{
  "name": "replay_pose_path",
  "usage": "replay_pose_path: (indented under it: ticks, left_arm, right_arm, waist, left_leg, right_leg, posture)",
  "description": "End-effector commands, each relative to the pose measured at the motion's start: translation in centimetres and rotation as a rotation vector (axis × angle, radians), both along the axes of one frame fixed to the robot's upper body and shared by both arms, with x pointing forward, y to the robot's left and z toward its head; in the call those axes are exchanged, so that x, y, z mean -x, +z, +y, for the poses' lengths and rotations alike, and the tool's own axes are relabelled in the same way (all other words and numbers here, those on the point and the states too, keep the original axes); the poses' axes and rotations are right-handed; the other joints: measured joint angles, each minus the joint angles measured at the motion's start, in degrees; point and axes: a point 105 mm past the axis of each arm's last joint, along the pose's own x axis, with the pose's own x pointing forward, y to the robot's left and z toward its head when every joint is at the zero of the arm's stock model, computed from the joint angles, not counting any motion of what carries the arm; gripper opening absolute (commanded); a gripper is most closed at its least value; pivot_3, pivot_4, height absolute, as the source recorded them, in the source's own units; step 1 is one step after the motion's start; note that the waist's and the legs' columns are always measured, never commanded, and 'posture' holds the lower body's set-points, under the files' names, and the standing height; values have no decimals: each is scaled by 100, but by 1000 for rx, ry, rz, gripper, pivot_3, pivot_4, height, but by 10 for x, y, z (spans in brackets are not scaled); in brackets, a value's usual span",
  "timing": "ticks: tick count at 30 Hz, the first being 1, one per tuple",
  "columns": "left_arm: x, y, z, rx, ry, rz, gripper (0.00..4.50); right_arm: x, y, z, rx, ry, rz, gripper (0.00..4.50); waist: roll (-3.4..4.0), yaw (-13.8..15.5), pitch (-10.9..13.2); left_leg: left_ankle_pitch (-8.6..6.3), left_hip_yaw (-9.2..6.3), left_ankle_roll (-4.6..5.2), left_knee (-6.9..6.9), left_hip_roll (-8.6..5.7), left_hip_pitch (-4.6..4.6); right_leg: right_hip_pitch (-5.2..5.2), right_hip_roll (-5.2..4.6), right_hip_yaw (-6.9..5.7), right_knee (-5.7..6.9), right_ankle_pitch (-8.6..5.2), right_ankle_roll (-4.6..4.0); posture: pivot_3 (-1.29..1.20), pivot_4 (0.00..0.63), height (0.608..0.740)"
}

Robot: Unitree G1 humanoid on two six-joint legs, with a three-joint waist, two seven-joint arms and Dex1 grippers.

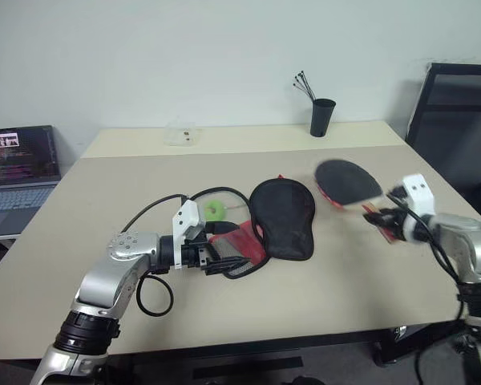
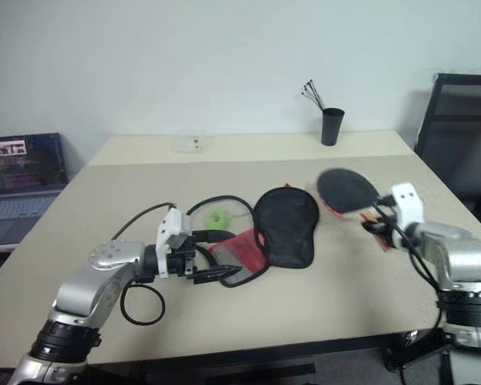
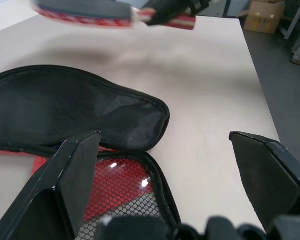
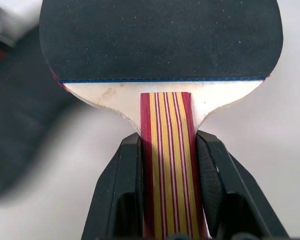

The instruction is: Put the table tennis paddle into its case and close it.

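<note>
Right jaws (image 4: pixel 167 150) clamp the paddle (image 1: pixel 349 182) handle; paddle held above table (image 1: pixel 345 265), right of case (image 1: pixel 282 218). Left jaws (image 3: pixel 165 175) spread wide at case's open red end, gripping nothing. Case lies flat.

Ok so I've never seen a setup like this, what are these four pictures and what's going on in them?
It is a two-armed robot at a beige table. Two pictures look down from its head; the other two come from cameras on its wrists. Its right gripper is clamped on the striped wooden handle of a flat bat with a round black rubber face, the table tennis paddle, carried above the table. Its left gripper is open beside the soft black-and-red fabric case, which lies unzipped. A black cup stands at the far edge.
</note>
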Motion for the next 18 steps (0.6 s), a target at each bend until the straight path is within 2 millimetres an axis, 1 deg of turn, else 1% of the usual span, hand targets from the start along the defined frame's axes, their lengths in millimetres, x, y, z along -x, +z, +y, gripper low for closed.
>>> replay_pose_path:
  ticks: [1,4,8,13,18]
  left_arm:
    - [2,13,0,19,0,-55,4500]
    - [2,13,0,22,4,-56,4500]
    - [2,13,-1,23,9,-56,4500]
    - [3,13,-2,24,13,-59,4500]
    - [4,12,0,22,22,-62,4500]
  right_arm:
    - [4,10,40,-67,-31,-41,1091]
    - [1,2,64,-111,-69,-19,1091]
    - [-9,-12,87,-132,-128,3,1091]
    - [-26,-14,94,-136,-191,-14,1091]
    - [-32,-21,96,-127,-212,-6,1091]
  waist:
    - [0,4,0]
    - [0,5,0]
    - [-2,38,-2]
    - [-2,31,-2]
    - [-2,11,-2]
  left_leg:
    - [0,1,0,1,2,-1]
    - [0,1,0,3,-2,-11]
    - [1,3,1,9,-19,-55]
    - [-1,3,5,10,-23,-60]
    - [-2,4,5,8,-17,-59]
  right_leg:
    - [0,0,0,1,0,0]
    - [-8,-7,0,3,1,0]
    - [-46,-8,0,6,3,3]
    - [-51,-8,14,2,7,10]
    - [-53,-1,13,2,7,10]
  posture:
    - [0,150,740]
    - [0,150,740]
    - [0,150,740]
    - [0,150,740]
    - [0,150,740]
